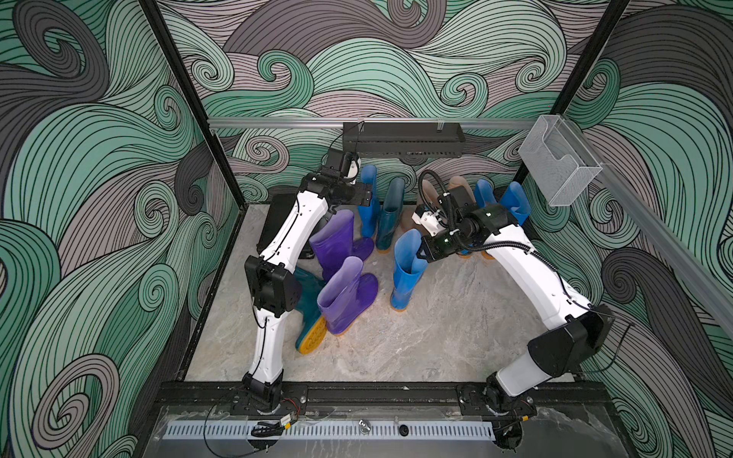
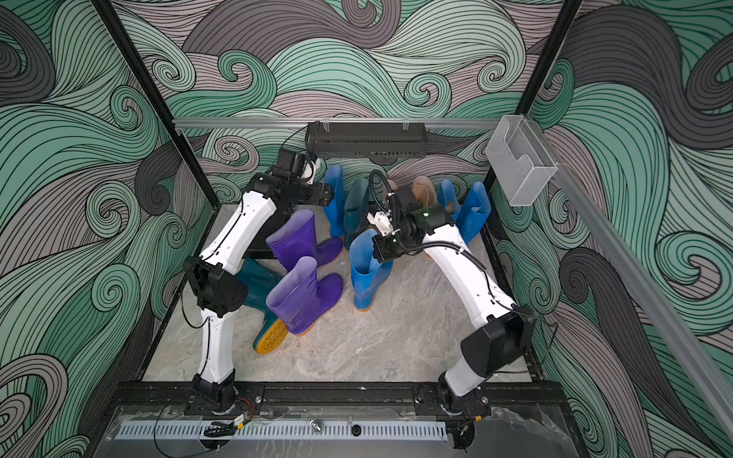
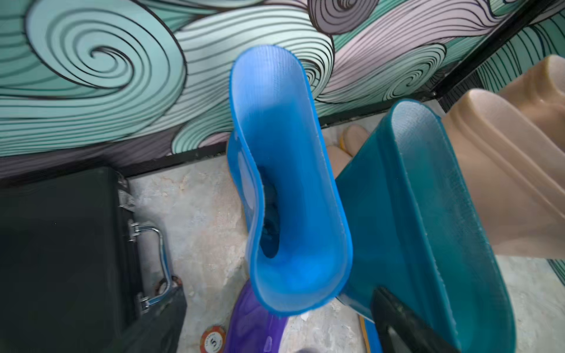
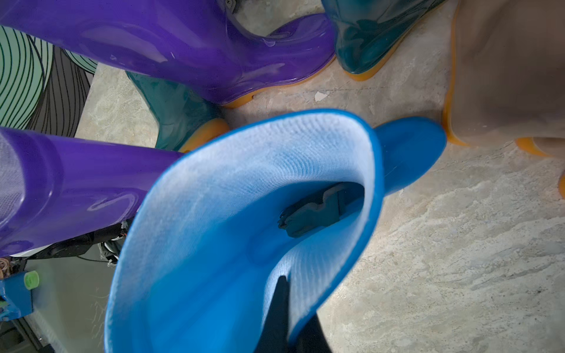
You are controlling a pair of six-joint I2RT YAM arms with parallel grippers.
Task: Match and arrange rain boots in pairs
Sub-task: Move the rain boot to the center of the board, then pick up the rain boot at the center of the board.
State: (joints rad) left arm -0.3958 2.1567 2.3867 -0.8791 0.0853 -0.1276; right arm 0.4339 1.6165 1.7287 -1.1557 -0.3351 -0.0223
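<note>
One blue boot (image 1: 402, 285), rim pinched in right jaws, left jaws spread open

The near marble floor (image 1: 456, 337) lies open (purple boots (image 1: 341, 293) and a fallen teal boot (image 1: 306, 303) crowd the left).

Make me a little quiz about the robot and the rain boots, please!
1. True or false: the right gripper is pinching the rim of a blue boot.
2. The tipped-over boot showing its sole is: A purple, B dark teal, C beige?
3. Fill in: ___ purple boots are standing up.
Key: 1 true; 2 B; 3 two.
</note>
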